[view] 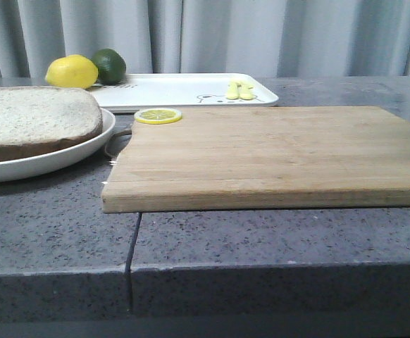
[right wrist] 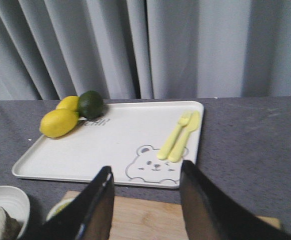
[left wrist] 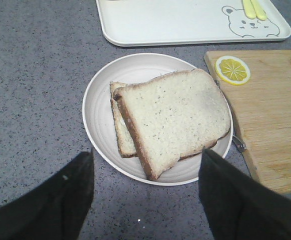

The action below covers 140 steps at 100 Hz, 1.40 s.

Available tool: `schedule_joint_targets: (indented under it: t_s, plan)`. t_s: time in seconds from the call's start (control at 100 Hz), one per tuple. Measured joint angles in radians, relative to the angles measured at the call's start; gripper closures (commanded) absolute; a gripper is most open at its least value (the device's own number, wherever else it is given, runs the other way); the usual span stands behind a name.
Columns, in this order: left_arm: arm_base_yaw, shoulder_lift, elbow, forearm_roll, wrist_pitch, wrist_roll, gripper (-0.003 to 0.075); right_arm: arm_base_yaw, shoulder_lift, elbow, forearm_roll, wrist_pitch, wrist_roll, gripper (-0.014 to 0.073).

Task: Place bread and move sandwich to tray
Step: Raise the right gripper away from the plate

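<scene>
A thick plain slice of bread (left wrist: 173,117) with a brown crust lies on top of a thinner slice (left wrist: 121,135) on the round white plate (left wrist: 98,100). No egg shows. The stack also shows at the left of the front view (view: 36,120). The white tray (left wrist: 185,22), with a bear drawing and pale yellow cutlery (left wrist: 254,8), lies beyond the plate. My left gripper (left wrist: 146,152) is open and empty, over the plate's near rim. My right gripper (right wrist: 146,167) is open and empty above the cutting board (right wrist: 150,217), facing the tray (right wrist: 115,140). Neither gripper shows in the front view.
A wooden cutting board (view: 268,155) lies right of the plate with a lemon slice (view: 158,115) on its far left corner. Two lemons (view: 72,72) and a dark green fruit sit on the tray's far left end. Curtains hang behind the table.
</scene>
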Motion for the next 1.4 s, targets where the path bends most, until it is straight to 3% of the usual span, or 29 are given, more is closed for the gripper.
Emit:
schedule_joint_targets:
  t_s: [0.37,0.53,0.93,1.4]
  plan:
    - [0.0,0.0,0.0,0.0,0.0,0.0,0.0303,-0.221,-0.295,0.166,-0.624,0.194,0.524,0.0258]
    - [0.0,0.0,0.0,0.0,0.0,0.0,0.0303,-0.251,-0.38,0.202,-0.781,0.266,0.625,0.0258]
    - [0.0,0.0,0.0,0.0,0.0,0.0,0.0303,-0.251,-0.568,0.341,-0.826,0.281,0.645,0.0258]
    - [0.0,0.0,0.0,0.0,0.0,0.0,0.0303,-0.251,-0.575,0.352,-0.827,0.282,0.645,0.0258]
